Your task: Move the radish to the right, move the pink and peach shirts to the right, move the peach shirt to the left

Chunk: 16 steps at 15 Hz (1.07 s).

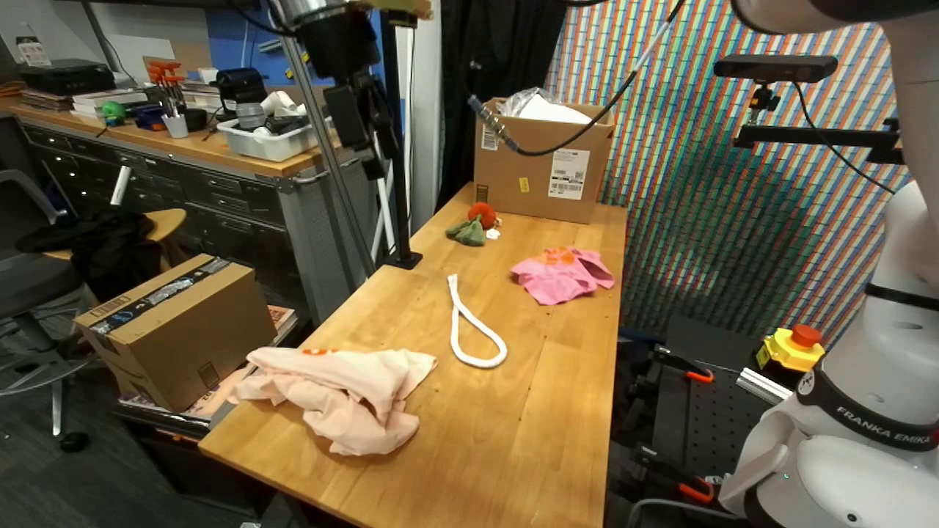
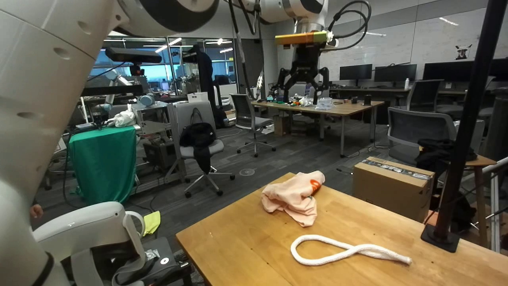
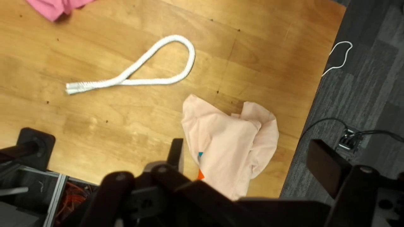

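Observation:
The peach shirt (image 1: 345, 396) lies crumpled near a table end; it also shows in an exterior view (image 2: 291, 198) and in the wrist view (image 3: 230, 138). The pink shirt (image 1: 561, 279) lies farther up the table near a long edge; only a corner (image 3: 56, 8) shows in the wrist view. The radish (image 1: 482, 215), a red plush with green leaves, lies near the far end, out of view elsewhere. My gripper (image 2: 301, 96) is open and empty, high above the table. In the wrist view its fingers (image 3: 247, 157) stand wide apart, with the peach shirt below between them.
A looped white rope (image 1: 480, 362) lies mid-table between the shirts. A black pole (image 2: 440, 238) stands on the table's edge. A cardboard box (image 1: 539, 176) stands at the far table end. Another box (image 1: 176, 330) sits beside the table. The table edge (image 3: 311, 104) runs close to the peach shirt.

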Tool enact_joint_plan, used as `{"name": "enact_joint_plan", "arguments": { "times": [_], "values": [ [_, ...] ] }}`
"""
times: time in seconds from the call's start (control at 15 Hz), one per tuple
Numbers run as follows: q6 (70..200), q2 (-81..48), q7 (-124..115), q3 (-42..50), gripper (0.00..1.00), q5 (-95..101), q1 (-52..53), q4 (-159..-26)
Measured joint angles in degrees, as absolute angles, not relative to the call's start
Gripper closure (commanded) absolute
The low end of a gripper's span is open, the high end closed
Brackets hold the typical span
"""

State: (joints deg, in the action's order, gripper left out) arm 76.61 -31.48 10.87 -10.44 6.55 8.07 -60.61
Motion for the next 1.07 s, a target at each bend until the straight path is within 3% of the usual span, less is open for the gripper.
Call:
{"name": "enact_joint_plan", "arguments": {
  "times": [0.4, 1.07],
  "values": [
    [76.6, -14.5, 10.9, -10.3, 0.0, -1.0, 1.3, -74.0],
    [90.7, 14.1, 12.4, -2.3, 0.0, -9.9, -3.3, -102.2]
  ]
}}
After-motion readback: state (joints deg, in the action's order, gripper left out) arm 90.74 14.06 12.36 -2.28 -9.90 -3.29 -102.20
